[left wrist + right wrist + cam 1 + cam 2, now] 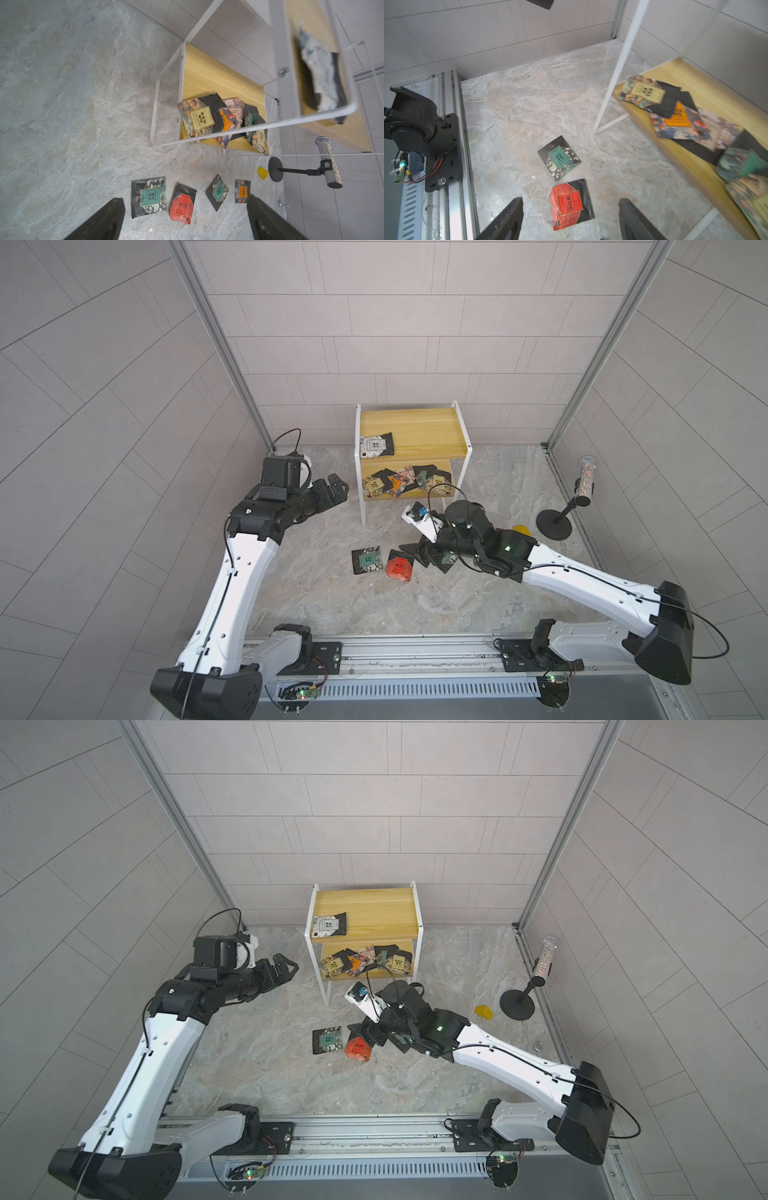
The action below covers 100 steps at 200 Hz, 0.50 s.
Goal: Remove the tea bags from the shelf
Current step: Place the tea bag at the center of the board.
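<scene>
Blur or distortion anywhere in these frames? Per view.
Left wrist view: white-labelled sachet on top of the yellowish wooden shelf is defocused; red sachet on the floor sharp. Right wrist view: lower-board sachets smear near the frame edge; red sachet crisp too. Both top views: grey wall tiles bow.

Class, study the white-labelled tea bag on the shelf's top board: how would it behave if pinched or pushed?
The tea bag looks thin and flat, so likely light and floppy. On the smooth top board it would likely slide, not roll. Near the front edge, a push might drop it.
</scene>
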Available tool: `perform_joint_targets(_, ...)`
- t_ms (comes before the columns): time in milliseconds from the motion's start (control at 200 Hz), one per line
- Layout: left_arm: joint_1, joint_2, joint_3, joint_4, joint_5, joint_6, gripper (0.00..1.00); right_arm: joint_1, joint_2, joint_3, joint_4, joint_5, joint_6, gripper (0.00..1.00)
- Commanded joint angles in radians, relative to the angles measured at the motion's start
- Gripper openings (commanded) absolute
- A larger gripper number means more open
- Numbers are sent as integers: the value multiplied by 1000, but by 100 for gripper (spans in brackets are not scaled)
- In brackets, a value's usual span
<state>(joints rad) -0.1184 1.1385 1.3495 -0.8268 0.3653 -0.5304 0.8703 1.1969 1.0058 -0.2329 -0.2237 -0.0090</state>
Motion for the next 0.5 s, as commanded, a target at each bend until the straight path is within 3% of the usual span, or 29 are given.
perform_joint_targets(0, -21, 32, 93, 29, 31, 74, 100, -44, -79, -39, -50, 20, 61, 77)
perform_joint_targets(180, -112, 100, 237, -14, -53, 208, 100, -104, -175, -88, -85, 45, 87, 77)
perform_joint_targets(285, -131, 145, 319, -38, -49, 252, 98, -123, -198, -86, -135, 114, 89, 78)
perform_joint_targets(495, -197, 249, 503, -108, -81, 395, 97, -140, -248, -109, -160, 138, 130, 78)
